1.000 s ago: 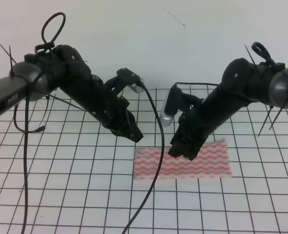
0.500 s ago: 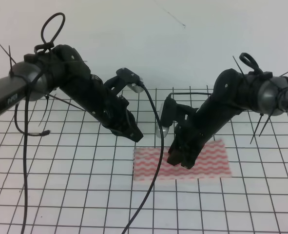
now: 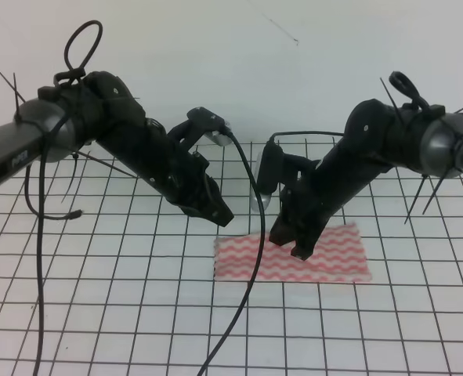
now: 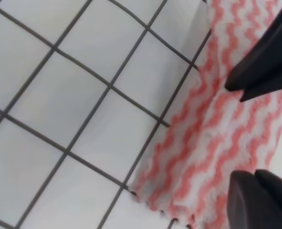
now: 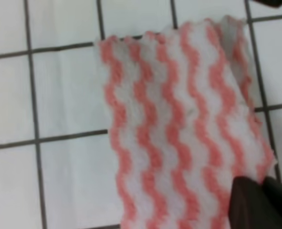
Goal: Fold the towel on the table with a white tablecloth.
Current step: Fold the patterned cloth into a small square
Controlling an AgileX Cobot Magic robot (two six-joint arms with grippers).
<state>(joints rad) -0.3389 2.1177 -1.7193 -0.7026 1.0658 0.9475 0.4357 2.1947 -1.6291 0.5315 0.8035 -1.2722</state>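
The towel [image 5: 179, 129] is thin, fuzzy matt cloth with ragged edges; the tablecloth [image 4: 59, 95] under it looks smooth and matt; both grippers' fingers [image 4: 265, 62] are matt black plastic

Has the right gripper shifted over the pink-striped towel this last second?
Yes. The right gripper has drifted slightly up and left along the pink wavy-striped towel.

- Left arm [image 3: 129, 149]: matte black, chunky segments, with a grey tubular link at the left edge bearing small white lettering.
- Right arm [image 3: 372, 164]: also black, with a grey joint at the right edge.
- Silver-grey camera pods near both wrists.
- Black cable [image 3: 251, 258] hanging at centre; looped cable ties above both arms.
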